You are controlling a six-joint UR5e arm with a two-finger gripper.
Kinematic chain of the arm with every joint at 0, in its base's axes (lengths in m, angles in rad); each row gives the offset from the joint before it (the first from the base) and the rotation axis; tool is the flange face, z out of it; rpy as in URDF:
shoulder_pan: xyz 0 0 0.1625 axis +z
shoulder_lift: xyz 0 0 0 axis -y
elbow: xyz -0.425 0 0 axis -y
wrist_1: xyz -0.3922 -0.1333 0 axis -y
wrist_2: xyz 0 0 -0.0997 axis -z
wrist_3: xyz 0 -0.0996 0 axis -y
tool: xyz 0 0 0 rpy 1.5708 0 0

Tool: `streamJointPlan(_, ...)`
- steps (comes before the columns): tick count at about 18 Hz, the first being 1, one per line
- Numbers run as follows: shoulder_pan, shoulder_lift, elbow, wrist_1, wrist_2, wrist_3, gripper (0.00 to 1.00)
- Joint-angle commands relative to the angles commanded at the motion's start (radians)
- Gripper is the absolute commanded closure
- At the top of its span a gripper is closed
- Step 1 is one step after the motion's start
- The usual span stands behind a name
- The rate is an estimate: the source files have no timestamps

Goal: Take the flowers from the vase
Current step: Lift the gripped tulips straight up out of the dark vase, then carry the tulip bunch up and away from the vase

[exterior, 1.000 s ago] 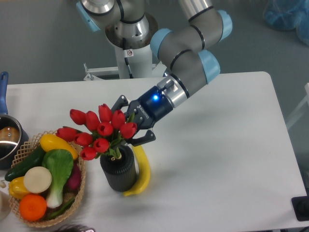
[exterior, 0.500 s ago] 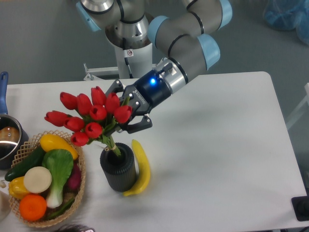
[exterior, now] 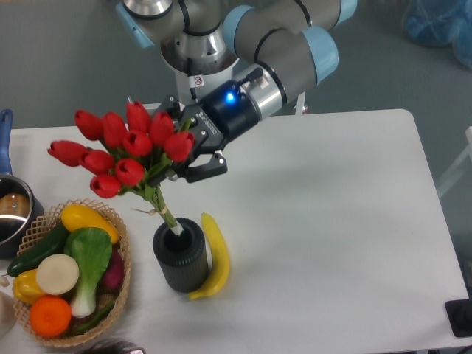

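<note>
Reading what print I can: white lettering runs along the gripper [exterior: 179, 150] body, too small to make out, and a small sticker with a red mark sits on the arm's base column [exterior: 196, 80], also illegible. A blue light is lit at the wrist.

Since a second ago I see the flowers [exterior: 122, 147] higher and further left; then the buds sat right over the vase [exterior: 181, 254], now they hang well above it with the stems tilted, running down and right. The arm has swung up and back with them. Only the stem tips are at the mouth of the vase; can't tell if they are still inside or just clear. The vase and the banana [exterior: 214, 256] touching its right side have not moved, nor has the basket [exterior: 118, 282] of produce on the left.

The fingers are clamped on the flowers just under the buds; the grip point is hidden behind buds and leaves. A pot [exterior: 10, 210] is cut off at the left edge.
</note>
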Motion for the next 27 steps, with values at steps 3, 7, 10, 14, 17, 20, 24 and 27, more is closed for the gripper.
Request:
streamJointPlan(3,0.0,0.009,0.002,0.0,-0.012,-0.008,0.51)
streamJointPlan(7,0.005,0.012,0.003,0.0,-0.017,-0.008,0.51)
streamJointPlan(10,0.017,0.015,0.012,0.0,-0.015,-0.017,0.51)
streamJointPlan(14,0.089,0.026,0.012,-0.002,-0.015,-0.061,0.52)
streamJointPlan(17,0.167,0.023,0.005,-0.002,-0.011,-0.061,0.52)
streamJointPlan(20,0.247,0.015,0.0,-0.002,-0.009,-0.06,0.52)
streamJointPlan(24,0.319,-0.02,-0.006,0.0,-0.002,-0.049,0.54)
streamJointPlan(27,0.342,-0.04,-0.006,0.002,-0.002,-0.043,0.55)
